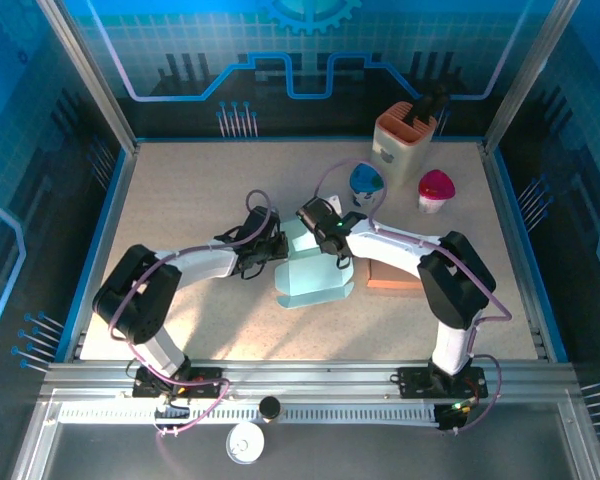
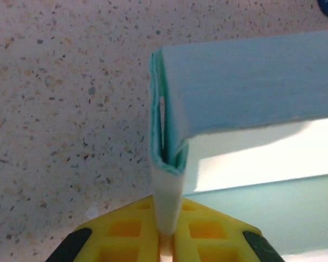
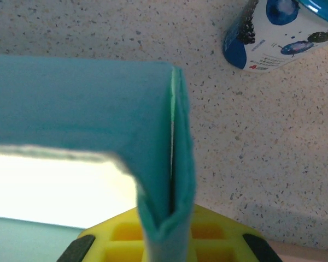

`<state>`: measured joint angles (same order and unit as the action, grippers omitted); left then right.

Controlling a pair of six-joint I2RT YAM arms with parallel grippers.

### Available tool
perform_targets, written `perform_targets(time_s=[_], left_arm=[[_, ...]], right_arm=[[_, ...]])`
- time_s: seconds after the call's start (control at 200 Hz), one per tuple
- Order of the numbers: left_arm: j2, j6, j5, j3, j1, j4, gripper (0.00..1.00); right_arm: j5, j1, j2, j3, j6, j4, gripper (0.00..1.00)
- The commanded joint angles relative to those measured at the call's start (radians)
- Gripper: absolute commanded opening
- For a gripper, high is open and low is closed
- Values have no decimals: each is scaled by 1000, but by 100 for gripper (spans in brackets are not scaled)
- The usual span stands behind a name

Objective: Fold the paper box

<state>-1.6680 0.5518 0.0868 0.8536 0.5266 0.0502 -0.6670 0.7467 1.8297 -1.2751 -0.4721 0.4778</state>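
The pale teal paper box [image 1: 315, 282] lies partly folded at the middle of the table. My left gripper [image 1: 277, 246] is at its left back corner and my right gripper [image 1: 326, 236] at its right back corner. In the left wrist view, the yellow fingers [image 2: 131, 229] of the left gripper [image 2: 168, 206] are shut on a doubled-over side wall of the box [image 2: 251, 82]. The right wrist view has the right gripper [image 3: 165, 219] shut on the folded wall of the box [image 3: 71, 98] in the same way.
A blue cup [image 1: 366, 183] [image 3: 273, 33] and a pink cup [image 1: 435, 190] stand behind the box to the right. An orange holder [image 1: 405, 140] with dark tools is at the back right. A brown flat block [image 1: 395, 278] lies under the right arm.
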Motion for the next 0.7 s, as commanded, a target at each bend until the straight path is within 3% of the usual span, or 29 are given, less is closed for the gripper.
perform_targets(time_s=[0.0, 0.325, 0.44, 0.695], left_arm=[[-42, 16, 16, -32, 2, 41, 11], [-62, 12, 22, -32, 2, 47, 20], [-58, 8, 32, -36, 4, 46, 10], [-69, 9, 140, -4, 37, -38, 0]], right_arm=[[6, 13, 4, 8, -8, -21, 0], [9, 12, 5, 5, -1, -22, 0], [4, 12, 7, 1, -1, -16, 0], [-5, 14, 11, -1, -20, -6, 0]])
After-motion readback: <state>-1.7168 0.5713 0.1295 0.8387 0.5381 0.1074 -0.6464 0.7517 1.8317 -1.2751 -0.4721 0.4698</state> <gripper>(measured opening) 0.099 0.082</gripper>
